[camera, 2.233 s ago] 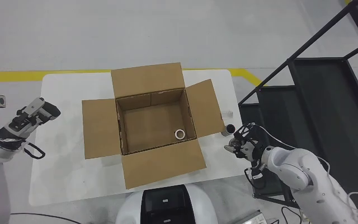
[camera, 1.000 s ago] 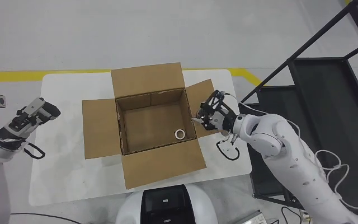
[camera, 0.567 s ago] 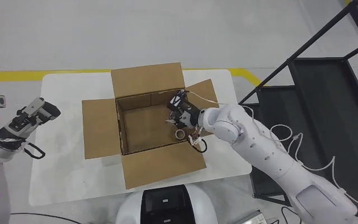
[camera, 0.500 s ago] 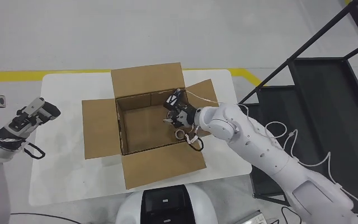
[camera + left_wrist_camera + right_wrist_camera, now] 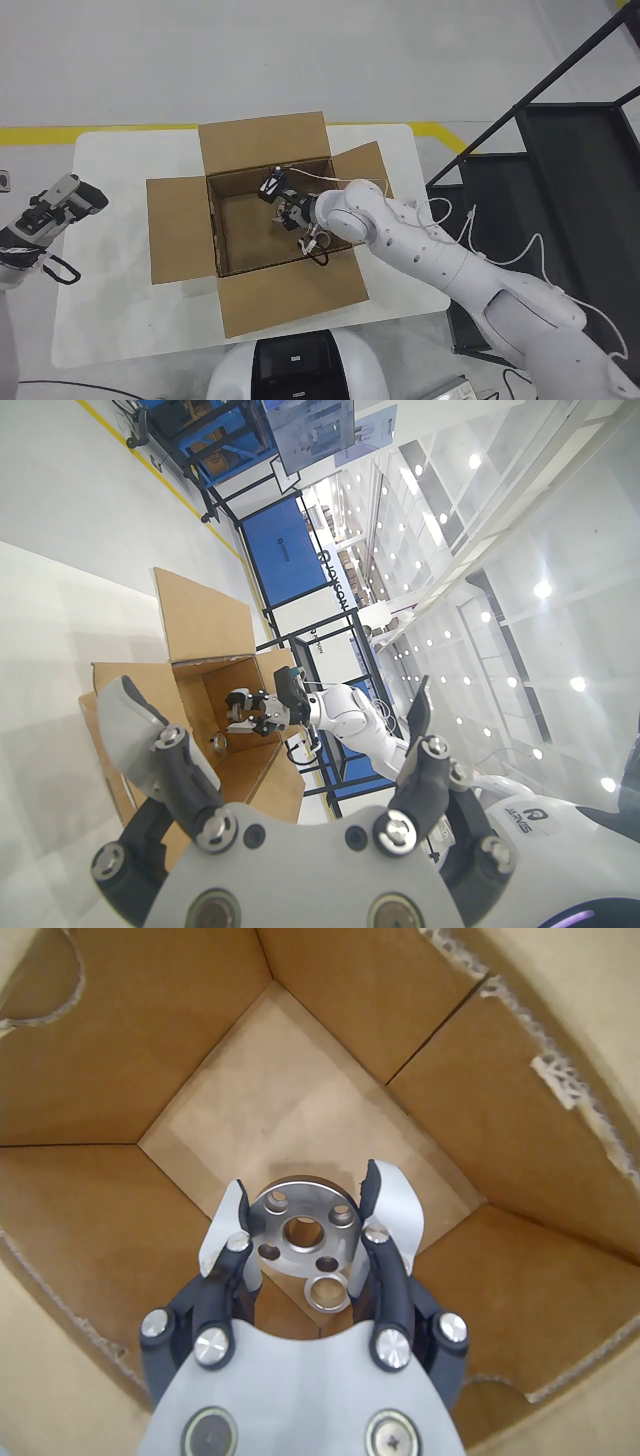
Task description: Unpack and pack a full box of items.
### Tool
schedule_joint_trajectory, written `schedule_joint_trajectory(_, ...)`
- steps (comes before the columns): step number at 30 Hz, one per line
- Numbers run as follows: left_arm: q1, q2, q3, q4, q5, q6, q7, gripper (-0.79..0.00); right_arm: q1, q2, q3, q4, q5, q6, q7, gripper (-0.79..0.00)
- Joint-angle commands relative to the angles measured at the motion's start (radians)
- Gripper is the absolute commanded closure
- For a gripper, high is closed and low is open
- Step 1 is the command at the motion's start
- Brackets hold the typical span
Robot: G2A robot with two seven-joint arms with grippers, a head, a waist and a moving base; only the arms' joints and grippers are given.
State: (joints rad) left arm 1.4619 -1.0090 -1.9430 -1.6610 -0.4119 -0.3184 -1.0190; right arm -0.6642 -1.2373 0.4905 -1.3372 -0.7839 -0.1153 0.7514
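Box (image 5: 180, 232): flange (image 5: 303, 1206) in right gripper (image 5: 305, 1185), room on 4 sides.

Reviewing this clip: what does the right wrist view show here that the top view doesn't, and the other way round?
Right wrist view: the right gripper is shut on a metal flange with four bolt holes. A small metal ring lies on the box floor below it.

Top view: all four flaps of the cardboard box are folded open on the white table. The left gripper is at the table's left edge, apart from the box.

Both: the right gripper down inside the box, and the box's brown inner walls.
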Motion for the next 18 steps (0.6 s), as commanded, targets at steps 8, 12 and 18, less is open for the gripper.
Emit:
schedule_joint_trajectory(8, 0.000, 0.000, 0.000, 0.000, 0.000, 0.000, 0.000, -0.785, 0.038, -0.095, -0.078, 0.194, 0.024, -0.012, -0.041, 0.000)
schedule_joint_trajectory(12, 0.000, 0.000, 0.000, 0.000, 0.000, 0.000, 0.000, -0.785, 0.051, -0.134, -0.098, 0.275, 0.032, -0.020, -0.058, 0.000)
schedule_joint_trajectory(18, 0.000, 0.000, 0.000, 0.000, 0.000, 0.000, 0.000, -0.785, 0.068, -0.180, -0.108, 0.380, 0.048, -0.044, -0.074, 0.000)
